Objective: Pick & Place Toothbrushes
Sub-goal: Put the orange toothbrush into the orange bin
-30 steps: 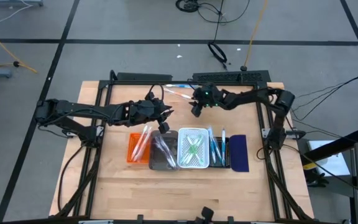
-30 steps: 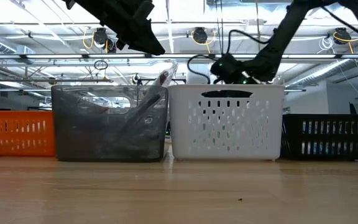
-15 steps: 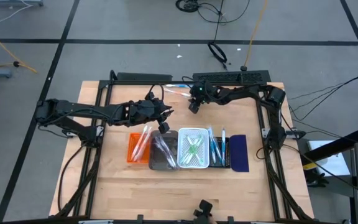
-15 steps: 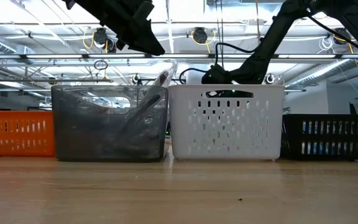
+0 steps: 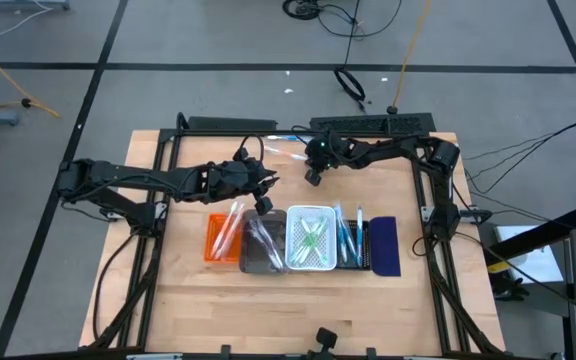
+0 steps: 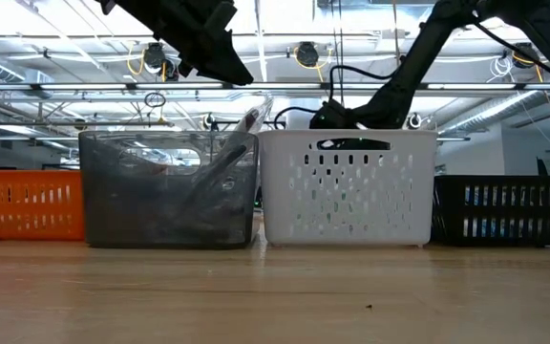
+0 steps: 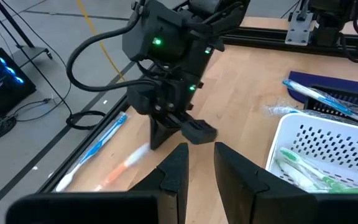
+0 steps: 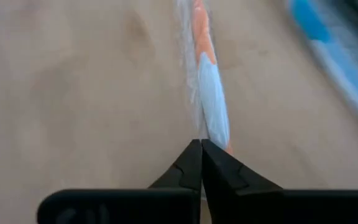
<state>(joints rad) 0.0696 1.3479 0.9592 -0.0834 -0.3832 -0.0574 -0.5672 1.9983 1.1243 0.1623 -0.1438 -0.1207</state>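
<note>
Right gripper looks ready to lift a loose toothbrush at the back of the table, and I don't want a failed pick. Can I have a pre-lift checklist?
1. Right gripper down at the orange-and-white toothbrush: ok.
2. Its fingers closed: ok, tips meet in the right wrist view.
3. Toothbrush actually pinched between them: cannot tell, the tips hide the contact.
4. Blue toothbrush beside it lies apart from the grip: ok.
5. Left gripper out of the way: not ok, it hovers close, facing the right gripper.
6. Orange tray has room: ok, few toothbrushes inside.

Right hand [image 8: 201, 149] closed, low; left hand [image 7: 199, 163] apparently slightly parted.
</note>
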